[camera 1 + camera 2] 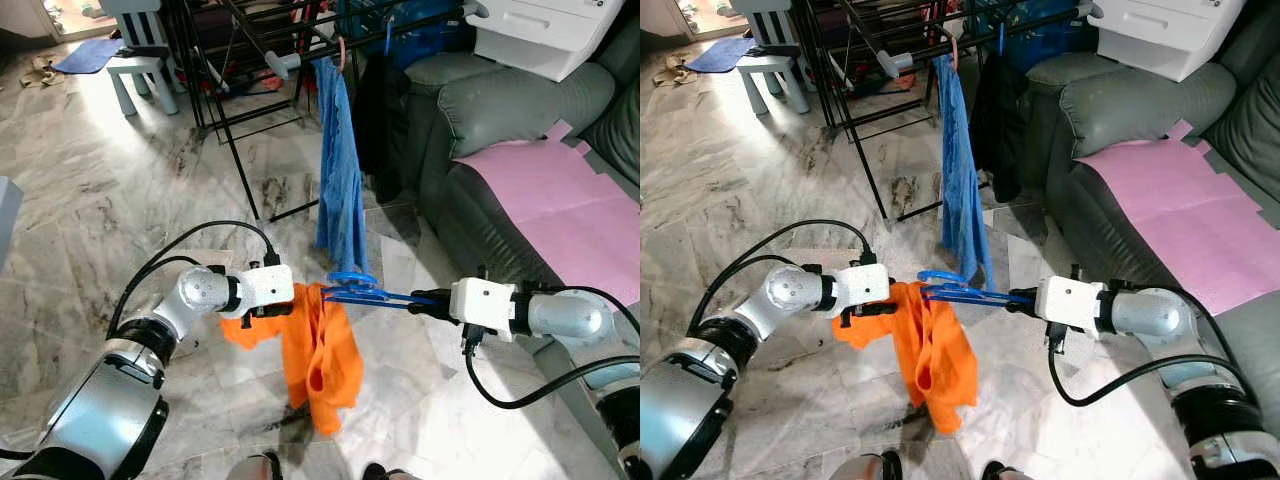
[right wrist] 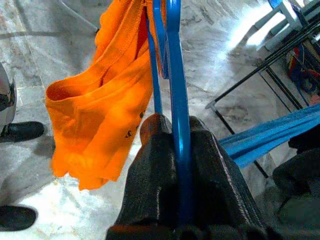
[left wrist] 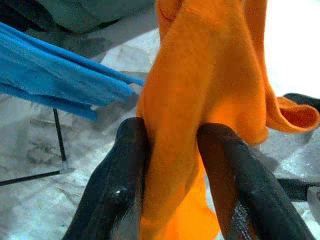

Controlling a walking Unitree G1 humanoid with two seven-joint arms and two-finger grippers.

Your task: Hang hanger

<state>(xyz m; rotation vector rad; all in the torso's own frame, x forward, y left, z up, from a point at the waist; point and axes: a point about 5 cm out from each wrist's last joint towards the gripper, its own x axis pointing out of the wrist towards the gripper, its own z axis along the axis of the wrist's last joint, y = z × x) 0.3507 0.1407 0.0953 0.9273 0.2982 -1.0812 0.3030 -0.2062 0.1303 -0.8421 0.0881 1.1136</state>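
Observation:
An orange garment (image 1: 322, 358) hangs low over the marble floor, draped on a blue hanger (image 1: 362, 289) held level. My right gripper (image 1: 425, 300) is shut on the blue hanger, whose bar (image 2: 175, 100) runs between its fingers (image 2: 210, 185). From the other side my left gripper (image 1: 268, 310) is open, with a fold of the orange garment (image 3: 200, 95) loose between its fingers (image 3: 125, 170). Behind them a black drying rack (image 1: 240, 60) carries a blue garment (image 1: 338, 170) and a dark one.
A grey sofa (image 1: 500, 130) with a pink sheet (image 1: 560, 200) stands at the right, a white box (image 1: 545, 35) on its arm. A small grey stool (image 1: 140, 70) is at the far left. The rack's legs (image 1: 245, 170) reach the floor just ahead.

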